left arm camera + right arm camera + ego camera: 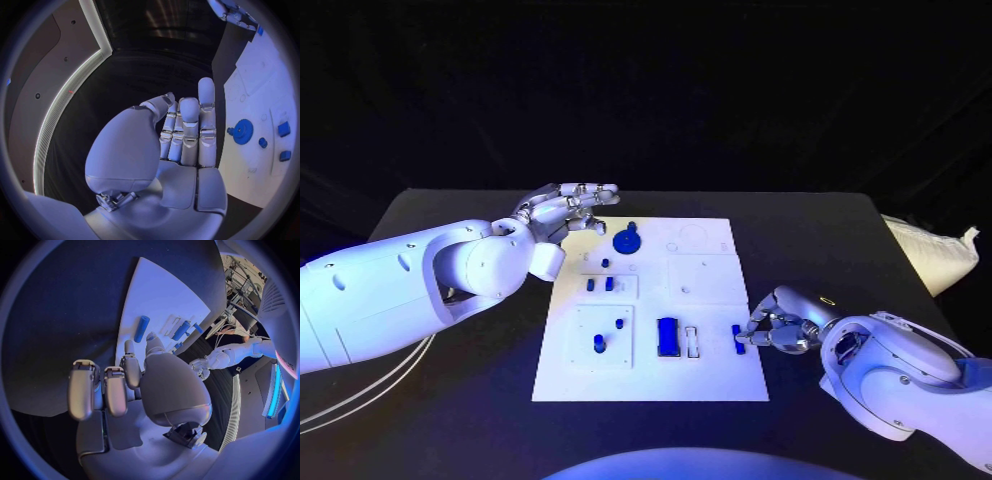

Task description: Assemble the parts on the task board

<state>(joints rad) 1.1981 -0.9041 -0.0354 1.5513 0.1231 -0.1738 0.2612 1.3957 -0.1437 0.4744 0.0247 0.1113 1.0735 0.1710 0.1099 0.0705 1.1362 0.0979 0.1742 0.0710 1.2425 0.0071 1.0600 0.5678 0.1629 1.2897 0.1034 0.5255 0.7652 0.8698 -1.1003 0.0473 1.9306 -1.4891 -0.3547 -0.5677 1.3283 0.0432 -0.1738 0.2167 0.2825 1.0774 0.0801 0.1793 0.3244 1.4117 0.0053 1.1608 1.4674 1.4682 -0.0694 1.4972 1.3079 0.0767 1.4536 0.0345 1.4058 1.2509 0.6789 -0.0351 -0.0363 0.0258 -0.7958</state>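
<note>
The right robot hand (773, 330) lay nearest the camera, at the right edge of the task board (711, 385), with its fingers curled close to a small flat-lying blue cylinder (736, 335); whether it already pinched that part I could not tell. The left robot hand (571, 208) hovered at the far left corner of the board, released, holding nothing, its fingers fairly straight and close together in the left wrist view. The blue gear (627, 241) sat on the far part of the board, and a longer blue block (668, 336) stood near the front middle, with small blue pegs (599, 343) to its left. To do this step well, I judged the right robot hand should close firmly on the part, keep it level and lift it slowly, so that the neighbouring slot pieces were not disturbed. No brand, label or writing could be read on the board or on the black worktop (459, 215).
</note>
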